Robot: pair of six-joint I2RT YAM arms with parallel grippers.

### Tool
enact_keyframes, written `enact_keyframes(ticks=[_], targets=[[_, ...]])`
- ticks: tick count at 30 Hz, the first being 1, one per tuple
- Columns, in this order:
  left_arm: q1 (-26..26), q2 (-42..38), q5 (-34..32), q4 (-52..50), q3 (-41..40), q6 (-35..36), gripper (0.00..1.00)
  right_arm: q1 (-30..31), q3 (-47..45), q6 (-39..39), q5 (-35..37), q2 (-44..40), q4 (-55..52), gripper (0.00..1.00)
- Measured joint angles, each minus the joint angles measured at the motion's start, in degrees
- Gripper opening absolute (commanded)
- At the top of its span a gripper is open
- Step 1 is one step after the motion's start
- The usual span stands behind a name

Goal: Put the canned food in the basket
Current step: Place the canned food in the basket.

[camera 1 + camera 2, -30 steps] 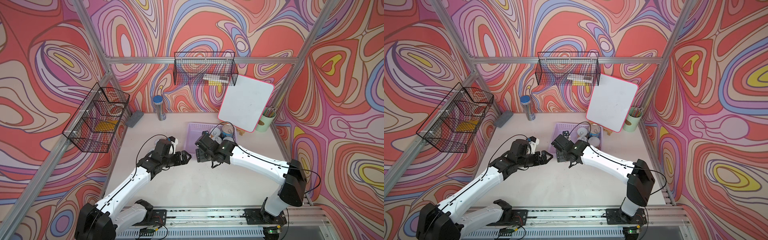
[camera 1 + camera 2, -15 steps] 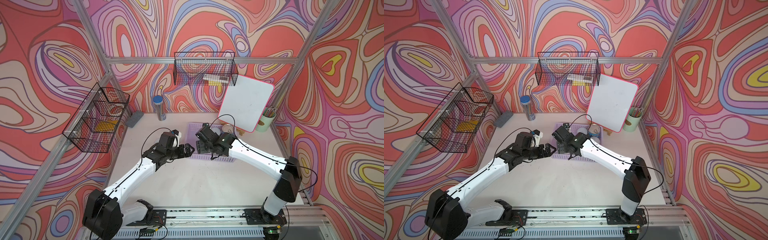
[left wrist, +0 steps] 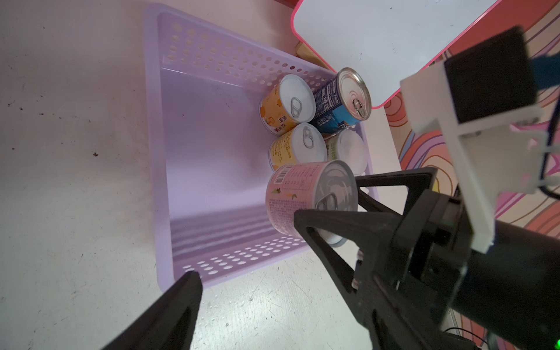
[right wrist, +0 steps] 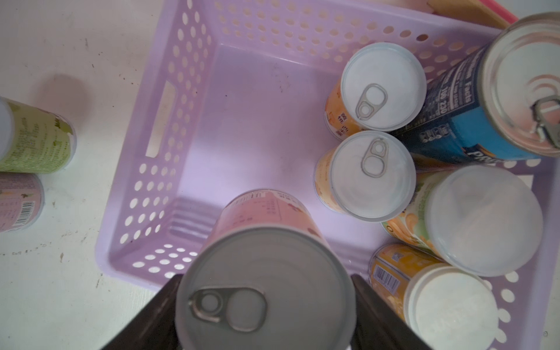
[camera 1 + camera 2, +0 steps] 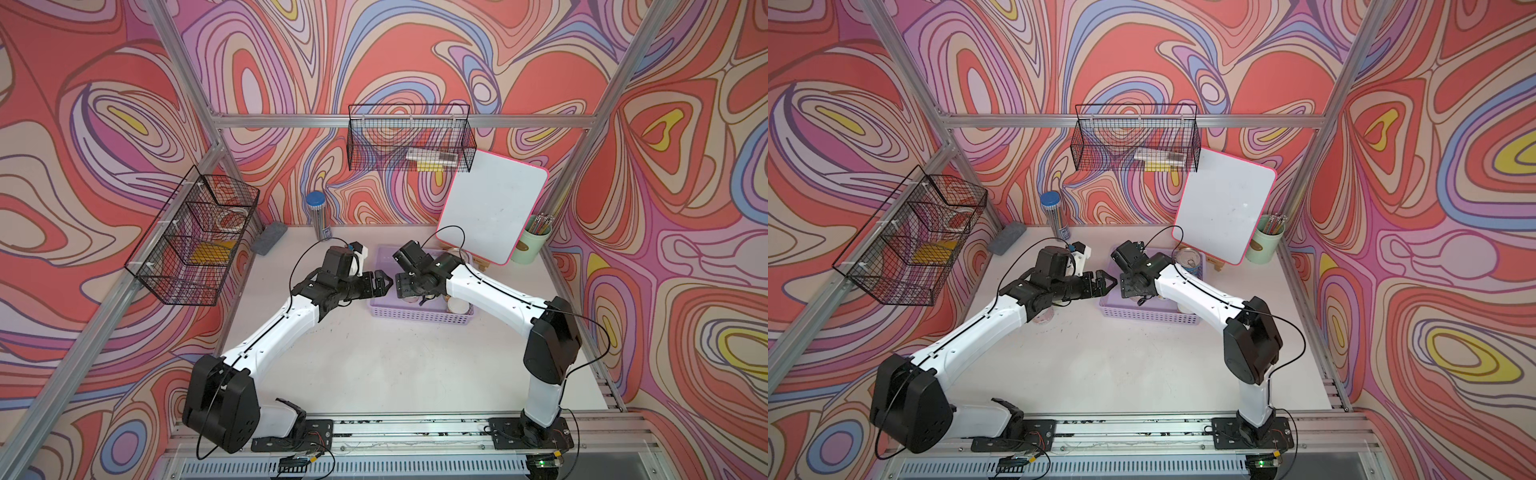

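Five cans (image 4: 383, 86) already stand in the basket (image 4: 181, 100), the right claw (image 4: 265, 291) grasps a pink can (image 4: 260, 218) over its free end, the left claw (image 5: 382, 284) hangs released beside the rim, and a green can (image 4: 36, 142) and a second pink can (image 4: 18, 203) wait on the bench (image 4: 75, 288).
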Motion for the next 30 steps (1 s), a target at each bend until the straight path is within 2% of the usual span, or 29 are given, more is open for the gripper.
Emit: enact_keyframes(ticks=[7, 22, 30], targets=[[0.0, 0.2, -1.4, -0.6, -0.3, 1.1, 0.88, -0.3, 0.0, 1.1, -0.9, 0.6, -0.8, 0.09], [-2.2, -3.5, -4.1, 0.0, -7.9, 1.6, 0.88, -1.9, -0.3, 3.5, -3.3, 6.1, -0.5, 0.11], [-2.7, -3.5, -4.4, 0.7, -8.4, 1.5, 0.88, -2.2, -0.3, 4.6, -2.6, 6.5, -1.4, 0.14]])
